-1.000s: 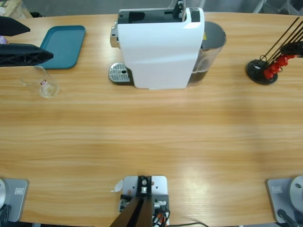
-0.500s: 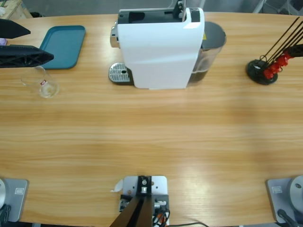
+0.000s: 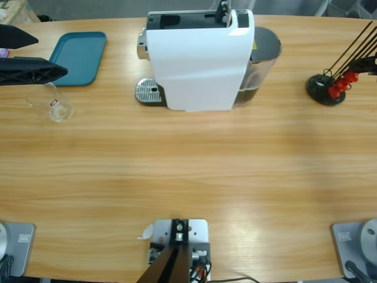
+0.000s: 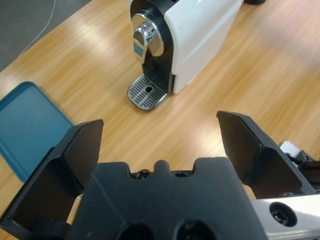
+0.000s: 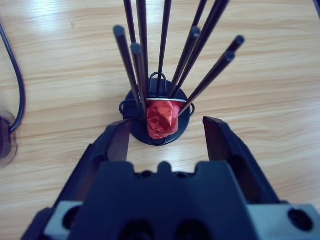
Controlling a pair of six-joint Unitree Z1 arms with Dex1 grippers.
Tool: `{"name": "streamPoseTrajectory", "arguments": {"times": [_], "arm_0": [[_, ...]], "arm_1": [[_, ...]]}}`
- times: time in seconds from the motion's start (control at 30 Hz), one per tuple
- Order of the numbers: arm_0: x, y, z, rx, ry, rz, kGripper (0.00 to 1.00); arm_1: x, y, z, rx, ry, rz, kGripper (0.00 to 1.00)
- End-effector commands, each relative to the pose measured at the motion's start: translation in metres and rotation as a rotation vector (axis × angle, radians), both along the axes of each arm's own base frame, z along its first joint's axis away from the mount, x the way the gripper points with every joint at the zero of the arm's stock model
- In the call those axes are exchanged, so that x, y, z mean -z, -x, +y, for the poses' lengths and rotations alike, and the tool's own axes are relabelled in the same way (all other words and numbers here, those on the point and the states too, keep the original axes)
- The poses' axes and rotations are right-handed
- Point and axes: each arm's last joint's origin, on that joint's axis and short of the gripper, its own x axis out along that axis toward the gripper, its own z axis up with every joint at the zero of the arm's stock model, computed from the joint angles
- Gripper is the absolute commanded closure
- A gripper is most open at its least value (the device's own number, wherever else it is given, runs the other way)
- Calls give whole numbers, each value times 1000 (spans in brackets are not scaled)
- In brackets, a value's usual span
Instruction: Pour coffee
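No coffee shows; the clear glass [image 3: 52, 103] at the table's left looks empty. My left gripper [image 3: 52, 55] hangs open just above and behind that glass, near the teal tray. In the left wrist view the left gripper [image 4: 160, 122] points toward the white coffee machine [image 4: 195, 35] and its metal drip grate [image 4: 146, 92]; the glass is hidden there. The right gripper [image 5: 167, 125] is open and faces a red capsule [image 5: 161, 120] sitting in the black rod holder [image 5: 140, 50], a short way ahead of its jaws.
The coffee machine [image 3: 200, 59] stands at the back middle with its drip grate [image 3: 148, 91] on its left and a water tank [image 3: 262, 59] on its right. A teal tray [image 3: 79, 56] lies back left. The capsule holder [image 3: 325, 88] stands at the right. A dark cable [image 5: 12, 65] runs beside it.
The black shape of the right gripper at the right edge is still close to the capsule holder. The left gripper and the glass have stayed put.
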Motion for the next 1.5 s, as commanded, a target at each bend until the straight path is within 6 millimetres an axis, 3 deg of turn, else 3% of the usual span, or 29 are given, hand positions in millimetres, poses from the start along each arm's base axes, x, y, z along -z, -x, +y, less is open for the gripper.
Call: {"name": "streamPoseTrajectory", "arguments": {"times": [0.03,0.17,0.4,0.73,1.13,1.5], "arm_0": [[10,4,2,-7,-16,14,4],[10,4,1,-8,-14,13,4],[10,4,1,-9,-13,13,4],[11,5,2,-11,-12,16,4],[13,6,4,-12,-8,15,4],[19,7,4,-16,-5,24,4]], "arm_1": [[21,-4,-3,18,-5,61,502],[22,-4,-4,17,-12,57,612],[22,-5,-5,25,-13,45,623],[19,-1,-5,11,-29,28,1000],[9,7,-8,24,2,-4,1000],[-24,6,-9,35,15,-54,1000]]}}
